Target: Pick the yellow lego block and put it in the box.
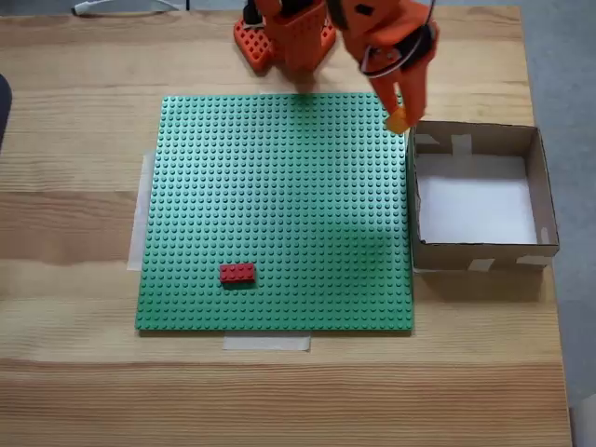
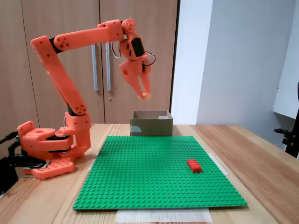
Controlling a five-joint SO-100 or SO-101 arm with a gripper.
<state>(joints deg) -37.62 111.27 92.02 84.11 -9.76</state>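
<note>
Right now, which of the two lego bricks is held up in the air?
The yellow lego block, pinched in the gripper high beside the box; the red brick lies on the green baseplate.

A grained wooden tabletop [image 1: 74, 372] carries a studded green plastic baseplate [image 1: 279, 205], a matt brown cardboard box [image 1: 480, 251] and a glossy red plastic brick [image 1: 237, 273].

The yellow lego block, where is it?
The hand holds the yellow lego block in the air, near the box's rim in both fixed views.
</note>
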